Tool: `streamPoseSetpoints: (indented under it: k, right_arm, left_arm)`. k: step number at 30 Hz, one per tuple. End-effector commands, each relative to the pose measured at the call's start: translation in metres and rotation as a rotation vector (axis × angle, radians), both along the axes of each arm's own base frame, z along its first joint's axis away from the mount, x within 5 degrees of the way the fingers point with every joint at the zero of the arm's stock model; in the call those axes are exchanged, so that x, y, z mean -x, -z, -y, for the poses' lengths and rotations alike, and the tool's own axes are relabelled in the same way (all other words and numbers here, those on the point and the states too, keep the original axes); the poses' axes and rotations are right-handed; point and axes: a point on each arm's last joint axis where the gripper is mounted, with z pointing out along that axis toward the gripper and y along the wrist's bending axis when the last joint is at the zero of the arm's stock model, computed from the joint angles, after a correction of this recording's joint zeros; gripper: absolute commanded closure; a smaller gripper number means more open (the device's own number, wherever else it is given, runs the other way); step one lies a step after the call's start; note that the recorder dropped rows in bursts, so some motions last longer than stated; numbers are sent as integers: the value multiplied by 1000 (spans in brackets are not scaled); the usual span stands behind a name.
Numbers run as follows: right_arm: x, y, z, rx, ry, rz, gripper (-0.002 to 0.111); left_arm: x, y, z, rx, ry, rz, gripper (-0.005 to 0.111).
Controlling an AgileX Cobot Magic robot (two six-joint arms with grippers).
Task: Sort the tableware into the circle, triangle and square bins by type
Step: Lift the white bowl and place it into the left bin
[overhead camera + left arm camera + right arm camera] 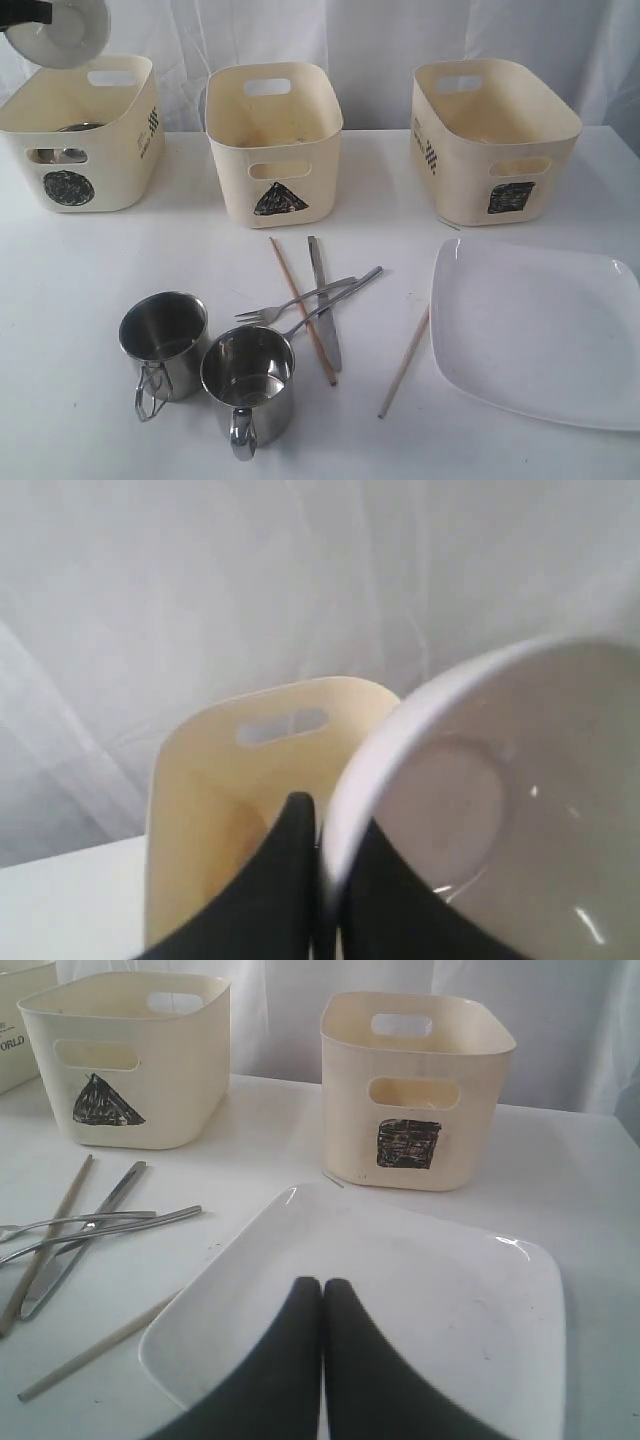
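White bowl (62, 30) hangs tilted above the circle tub (105, 170); we see the left gripper (322, 825) clamped on its rim. Our right gripper (322, 1288) hovers over the plate (450, 1300), fingers pressed together, holding nothing. Two mugs (163, 330) stand on the table (70, 420).

Black, tapered right end effector (322, 1285)

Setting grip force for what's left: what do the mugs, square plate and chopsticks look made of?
One mug and the other mug: steel, polished, mirror-like reflections. Square plate: glossy white, probably glazed ceramic, possibly melamine; sharp highlights. One chopstick and the other chopstick: matte tan, likely wood or bamboo.
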Motion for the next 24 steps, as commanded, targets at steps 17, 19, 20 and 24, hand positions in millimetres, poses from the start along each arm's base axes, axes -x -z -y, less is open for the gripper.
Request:
streamPoseSetpoints:
  k: [17,19,20,24]
  right_arm:
    - [0,1,0,3,-3,14,108]
    - [0,1,0,3,-3,14,108]
    - [0,1,0,3,-3,14,108]
    - [0,1,0,3,-3,14,108]
  left_arm:
    - [-73,86,-26,15,-47,-108,61]
    - [-65,76,-22,31,5,-135,61]
    - [-61,72,-20,30,39,-155,61]
    - [-35,47,-5,68,185,-254,61]
